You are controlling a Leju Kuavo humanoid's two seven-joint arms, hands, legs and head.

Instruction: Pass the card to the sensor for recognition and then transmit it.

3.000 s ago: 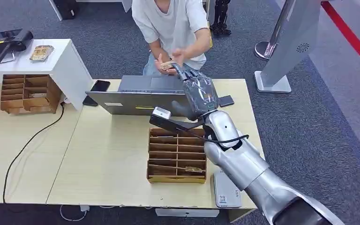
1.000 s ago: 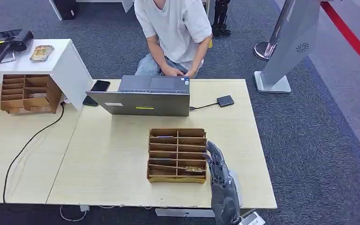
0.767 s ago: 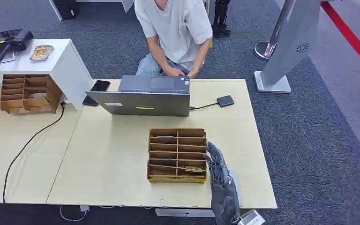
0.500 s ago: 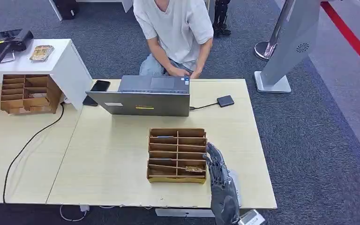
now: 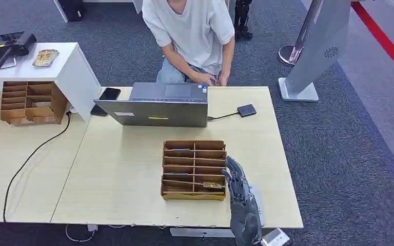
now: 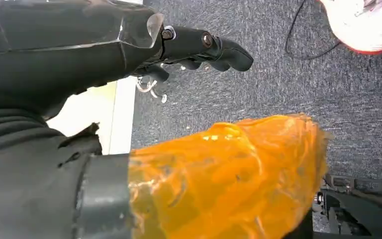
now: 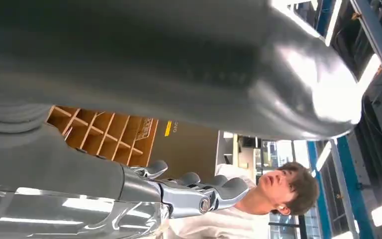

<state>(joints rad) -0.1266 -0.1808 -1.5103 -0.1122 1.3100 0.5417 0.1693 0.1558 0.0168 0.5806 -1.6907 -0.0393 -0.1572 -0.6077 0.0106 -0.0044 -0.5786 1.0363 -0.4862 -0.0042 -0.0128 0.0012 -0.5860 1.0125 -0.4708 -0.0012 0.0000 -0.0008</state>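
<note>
right hand (image 5: 242, 197) empty, fingers spread, beside the wooden organizer (image 5: 194, 169); card (image 5: 213, 184) lies crosswise inside.

We can read no text, brand or number. The laptop (image 5: 156, 105) carries a small yellow sticker and a white label on its lid, and the white device (image 5: 256, 197) beside the wooden organizer shows markings, all too small to read.
</note>
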